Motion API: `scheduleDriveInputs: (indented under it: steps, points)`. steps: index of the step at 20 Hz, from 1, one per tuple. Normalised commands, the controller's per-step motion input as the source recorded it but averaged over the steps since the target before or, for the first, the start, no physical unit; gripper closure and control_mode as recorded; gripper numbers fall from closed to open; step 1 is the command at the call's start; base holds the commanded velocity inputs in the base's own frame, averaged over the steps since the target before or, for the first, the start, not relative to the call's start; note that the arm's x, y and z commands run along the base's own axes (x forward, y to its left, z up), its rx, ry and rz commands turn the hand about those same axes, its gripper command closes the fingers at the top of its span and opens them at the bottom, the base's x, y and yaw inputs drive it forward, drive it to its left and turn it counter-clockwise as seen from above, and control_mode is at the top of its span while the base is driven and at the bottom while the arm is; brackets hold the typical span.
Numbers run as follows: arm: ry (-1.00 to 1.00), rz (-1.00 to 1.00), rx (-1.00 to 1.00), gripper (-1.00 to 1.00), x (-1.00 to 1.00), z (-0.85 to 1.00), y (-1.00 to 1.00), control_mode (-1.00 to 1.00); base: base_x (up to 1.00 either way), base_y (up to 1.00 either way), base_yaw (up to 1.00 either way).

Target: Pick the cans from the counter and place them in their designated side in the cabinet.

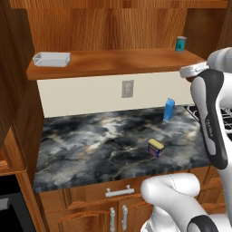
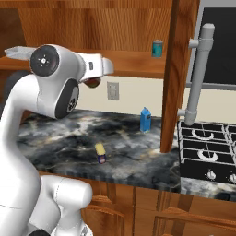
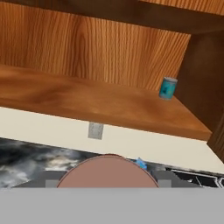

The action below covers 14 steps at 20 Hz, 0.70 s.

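On the far left of the cabinet (image 1: 113,27) a shallow white tray (image 1: 51,59) sits on the wide shelf board, near the left wall. The shelf runs bare across its middle, wood grain behind it, to a teal can (image 1: 181,44) standing upright near the right end, close to the right side wall. Below the shelf a pale wall strip carries a grey outlet plate (image 1: 128,89).

Under that lies the counter (image 1: 81,145), dark marbled stone with white veins, over wooden drawers with a silver handle (image 1: 119,192). Right of its middle the blue can with the yellow top (image 1: 155,148) rests alone on the stone, toward the front edge. Further back and to the right a tall slim blue carton (image 1: 168,109) stands upright near the wall, well apart from that can.

In the right base view the gripper (image 2: 92,83) is raised at about shelf height, in front of the shelf's left half, clasped around the red can (image 2: 93,82), whose dark reddish body shows just beneath the hand. The hand view has that can's round top (image 3: 108,171) rising at its lower middle, between the fingers.

Further right a wooden post (image 2: 177,73) ends the cabinet; beyond it stand a grey pipe (image 2: 198,78) and a black stove (image 2: 207,152) with burners.
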Motion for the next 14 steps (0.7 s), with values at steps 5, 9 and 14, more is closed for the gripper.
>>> scheduleDriveInputs:
  steps: [5,9,14]
  points:
    - [-0.05,0.00,0.00,1.00,0.27,0.00,-0.06,-1.00,0.00,0.00,0.00]
    - [-0.03,0.00,0.00,1.00,0.27,0.00,-0.08,-1.00,0.00,0.00,0.00]
    - [0.00,0.00,0.00,1.00,0.32,0.00,-0.09,-1.00,0.00,0.00,0.00]
